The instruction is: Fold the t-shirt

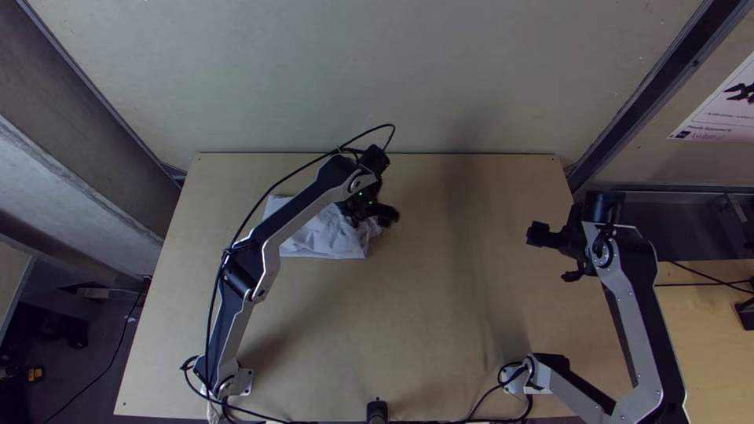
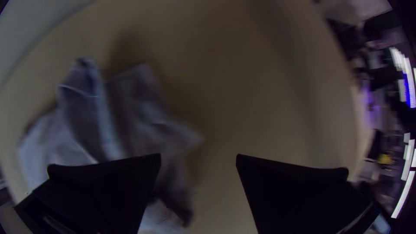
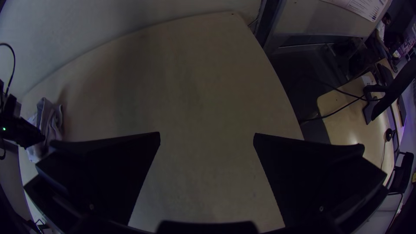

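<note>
In the top view my left gripper [image 1: 380, 217] is over the right side of the t-shirt [image 1: 326, 238], a light grey-white bundle with a straight lower edge at the table's left part. The left wrist view has my left gripper [image 2: 198, 162] open, one finger over the bunched, creased cloth [image 2: 47, 134] and the other over bare wood. My right gripper [image 1: 552, 255] hangs above the table's right side, away from the shirt. In the right wrist view my right gripper [image 3: 207, 138] stands open with nothing between its fingers; the rumpled shirt [image 3: 51, 119] lies far off beside the left arm.
Bare wooden table [image 1: 440, 314] spreads between the two arms. A pale wall [image 1: 440, 71] rises behind the table's far edge. Black cables [image 1: 267, 196] run along the left arm. A second table [image 3: 346, 117] with a dark monitor [image 3: 396, 89] stands beyond the right edge.
</note>
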Tool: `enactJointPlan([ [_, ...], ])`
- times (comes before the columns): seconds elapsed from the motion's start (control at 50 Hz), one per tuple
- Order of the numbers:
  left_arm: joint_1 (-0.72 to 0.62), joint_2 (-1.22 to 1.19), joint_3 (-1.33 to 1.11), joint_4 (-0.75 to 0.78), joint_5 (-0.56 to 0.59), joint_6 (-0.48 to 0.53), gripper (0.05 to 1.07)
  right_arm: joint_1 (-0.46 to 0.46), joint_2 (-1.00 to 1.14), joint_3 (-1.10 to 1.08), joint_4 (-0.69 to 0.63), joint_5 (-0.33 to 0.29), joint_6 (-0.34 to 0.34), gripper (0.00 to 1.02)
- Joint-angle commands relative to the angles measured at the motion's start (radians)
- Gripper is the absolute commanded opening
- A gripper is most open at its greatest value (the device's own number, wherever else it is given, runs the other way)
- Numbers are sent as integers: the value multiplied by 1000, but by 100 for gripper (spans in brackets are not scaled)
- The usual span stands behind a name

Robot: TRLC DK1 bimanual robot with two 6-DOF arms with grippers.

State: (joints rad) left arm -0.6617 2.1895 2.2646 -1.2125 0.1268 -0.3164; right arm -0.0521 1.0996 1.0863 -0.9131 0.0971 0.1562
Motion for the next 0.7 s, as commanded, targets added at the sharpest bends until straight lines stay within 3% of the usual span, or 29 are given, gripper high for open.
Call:
enactJointPlan([
  [0.0,-10,1,81,42,158,-85,103,18,-33,-46,29,-4,11,99],
  [0.18,22,-11,81,19,284,-90,103,17,-35,-46,45,-4,6,99],
  [0.54,114,-194,19,21,180,-6,103,20,-27,67,72,-4,8,99],
  [0.68,163,-307,-43,18,116,50,103,29,-35,144,80,-2,-29,99],
])
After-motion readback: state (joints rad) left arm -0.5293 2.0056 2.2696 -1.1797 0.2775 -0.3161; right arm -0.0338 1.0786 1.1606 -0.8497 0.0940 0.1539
